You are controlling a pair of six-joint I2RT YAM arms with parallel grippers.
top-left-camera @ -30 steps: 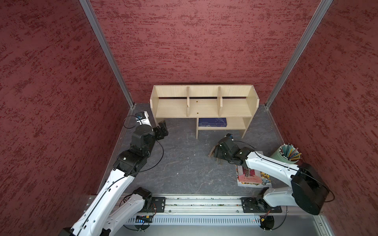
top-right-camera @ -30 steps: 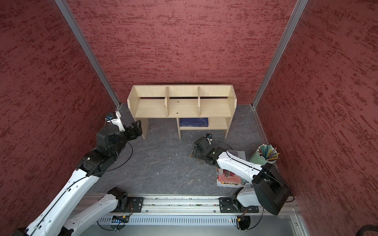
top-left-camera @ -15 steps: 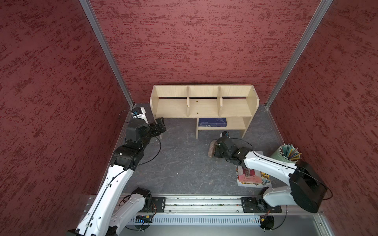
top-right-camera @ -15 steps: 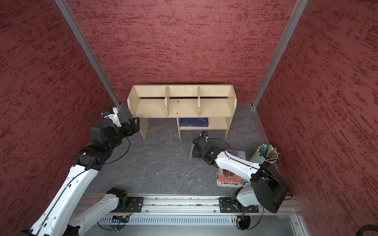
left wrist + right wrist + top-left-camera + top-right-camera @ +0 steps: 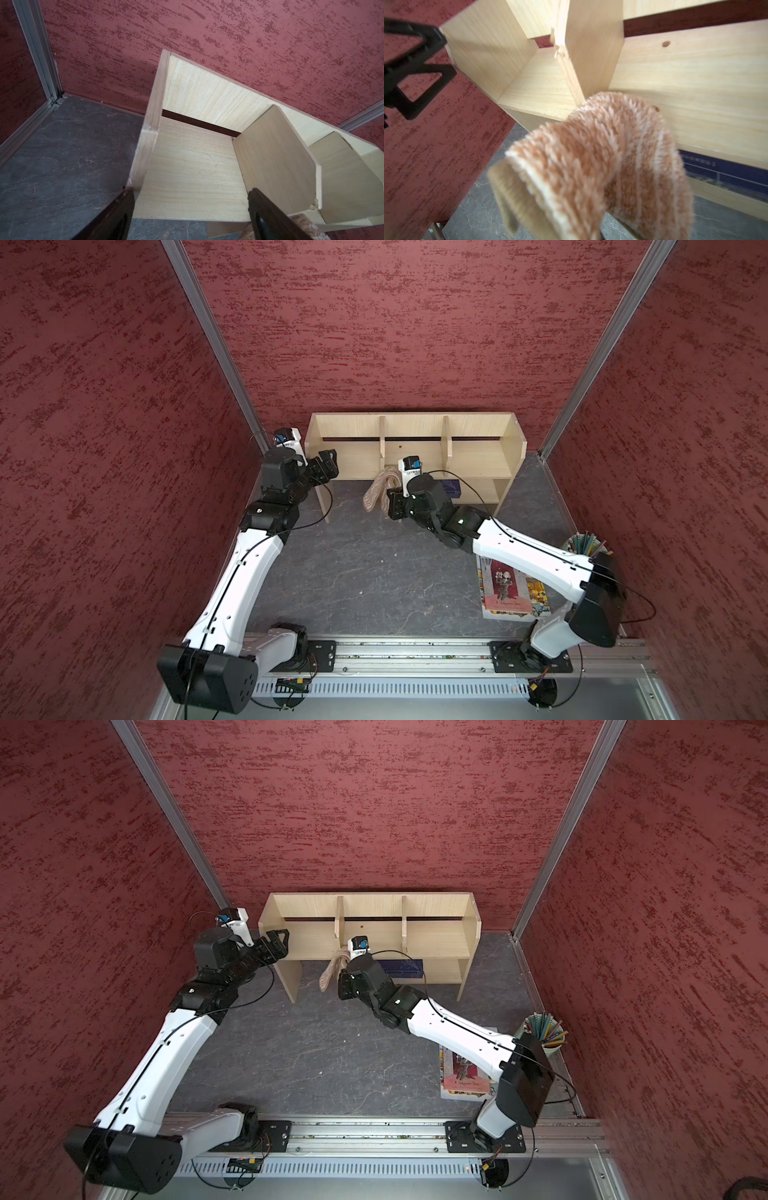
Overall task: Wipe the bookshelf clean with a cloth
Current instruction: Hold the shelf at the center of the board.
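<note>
The light-wood bookshelf (image 5: 473,458) (image 5: 436,936) stands against the back wall. My right gripper (image 5: 392,504) (image 5: 344,986) is shut on the tan striped cloth (image 5: 379,489) (image 5: 331,968), which hangs in front of the shelf's front edge by the left divider. In the right wrist view the cloth (image 5: 602,166) droops in a fold and hides the fingers, with the bookshelf (image 5: 695,93) just behind it. My left gripper (image 5: 327,464) (image 5: 277,942) (image 5: 191,199) is open at the shelf's left end. One of its fingers (image 5: 122,207) sits at the side panel's front corner.
A dark blue book (image 5: 451,488) lies on the small lower shelf. A red picture book (image 5: 509,593) lies on the grey floor at the right, beside a cup of pencils (image 5: 586,545). Red walls close in on three sides.
My right gripper has shut on the cloth and lifted it off the floor toward the shelf's front edge. My left arm has moved up to the shelf's left end.
</note>
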